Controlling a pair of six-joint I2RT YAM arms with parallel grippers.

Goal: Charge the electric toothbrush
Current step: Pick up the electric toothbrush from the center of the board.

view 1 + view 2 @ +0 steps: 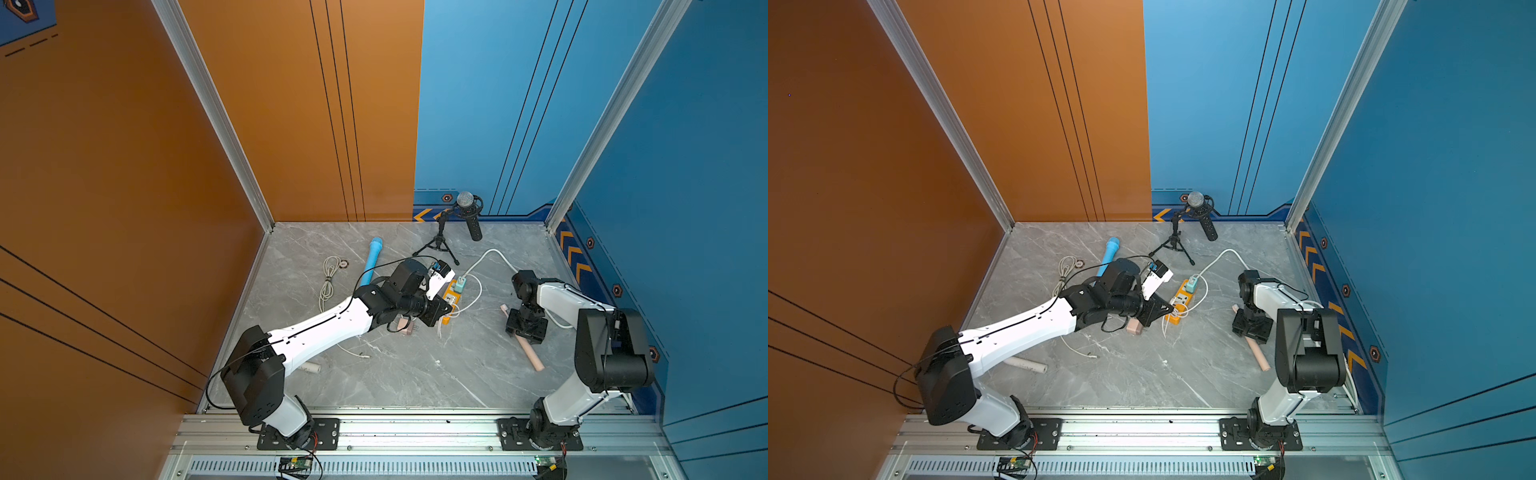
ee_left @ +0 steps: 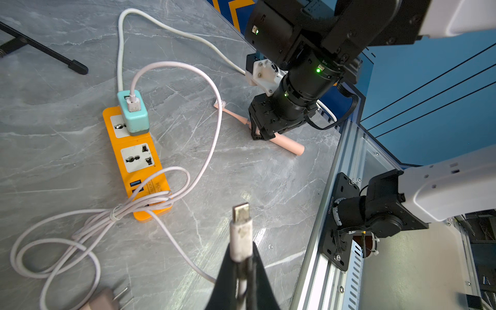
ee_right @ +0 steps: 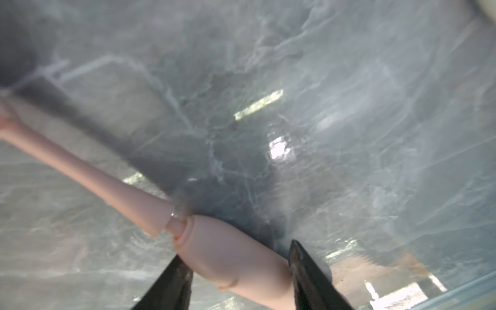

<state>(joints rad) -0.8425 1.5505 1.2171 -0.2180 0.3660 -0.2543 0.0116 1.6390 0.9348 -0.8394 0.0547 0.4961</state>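
Pinching the cable plug [image 2: 240,233] tight in the left gripper [image 2: 241,259]. Straddling the pink toothbrush [image 3: 145,200] with the right gripper [image 3: 238,252]; cannot tell whether clasped.

A glossy grey marble-patterned floor slab [image 1: 415,374] lies boxed in by a tall orange wall panel [image 1: 291,104] with thin black vertical lines and a blue wall panel [image 1: 478,104], which meet at the rear. Silver aluminium corner posts [image 1: 216,112] rise on both sides. An orange-chevron skirting strip [image 1: 575,253] edges the blue side wall. A ribbed aluminium front rail [image 1: 415,428] closes the near edge, and bright light reflections [image 3: 279,149] glint off the stone.
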